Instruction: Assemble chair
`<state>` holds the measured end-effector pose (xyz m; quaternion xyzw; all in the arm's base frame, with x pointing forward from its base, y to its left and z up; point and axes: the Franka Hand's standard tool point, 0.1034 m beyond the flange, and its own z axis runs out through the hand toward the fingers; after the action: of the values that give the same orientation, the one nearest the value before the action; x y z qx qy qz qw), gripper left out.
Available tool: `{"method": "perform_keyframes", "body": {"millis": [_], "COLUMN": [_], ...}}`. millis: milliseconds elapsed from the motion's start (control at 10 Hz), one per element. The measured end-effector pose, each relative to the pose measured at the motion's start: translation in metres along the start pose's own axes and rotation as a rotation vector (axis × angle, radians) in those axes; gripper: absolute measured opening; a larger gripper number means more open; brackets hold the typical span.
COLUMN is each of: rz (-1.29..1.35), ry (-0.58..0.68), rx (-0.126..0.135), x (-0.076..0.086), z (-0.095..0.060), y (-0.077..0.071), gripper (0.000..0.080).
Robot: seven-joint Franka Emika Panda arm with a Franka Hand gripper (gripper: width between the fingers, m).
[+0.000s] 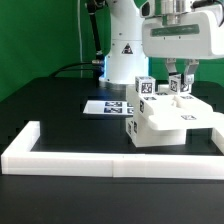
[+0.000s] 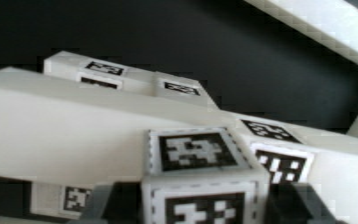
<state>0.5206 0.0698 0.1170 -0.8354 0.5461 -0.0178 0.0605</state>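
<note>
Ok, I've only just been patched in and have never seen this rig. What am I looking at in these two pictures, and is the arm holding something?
The exterior view looks from off the arm: a white robot arm stands behind a black table. Its gripper reaches down onto the partly built white chair, whose pieces carry black-and-white square tags. The fingers look closed around an upright tagged piece, though the contact itself is hard to see. A low white border rail frames the work area, and the flat marker board lies behind the chair. The wrist view is shot from the arm's wrist, close above the chair and its tags.
</note>
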Motion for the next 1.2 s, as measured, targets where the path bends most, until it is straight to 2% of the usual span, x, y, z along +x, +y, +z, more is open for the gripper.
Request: {"method": "perform_keyframes", "body": {"millis": [300,500,700,800,1200], "rz": [0.157,0.142,0.035,-0.070,-0.437], "ry": [-0.002,-0.002,-0.006,-0.006,-0.005], "rx": [0.003,0.003,0.001,0.002,0.002], "x": [-0.0012,-0.0013,-0.0048,-0.0054,-0.0050], "z": [0.0000,0.0001,-0.0004,-0.0004,-0.0002], "y": [-0.0007,-0.0006,-0.0022,-0.0025,-0.0022], "gripper": [0.0284,0.0285,0.0600,0.0634,0.0649]}}
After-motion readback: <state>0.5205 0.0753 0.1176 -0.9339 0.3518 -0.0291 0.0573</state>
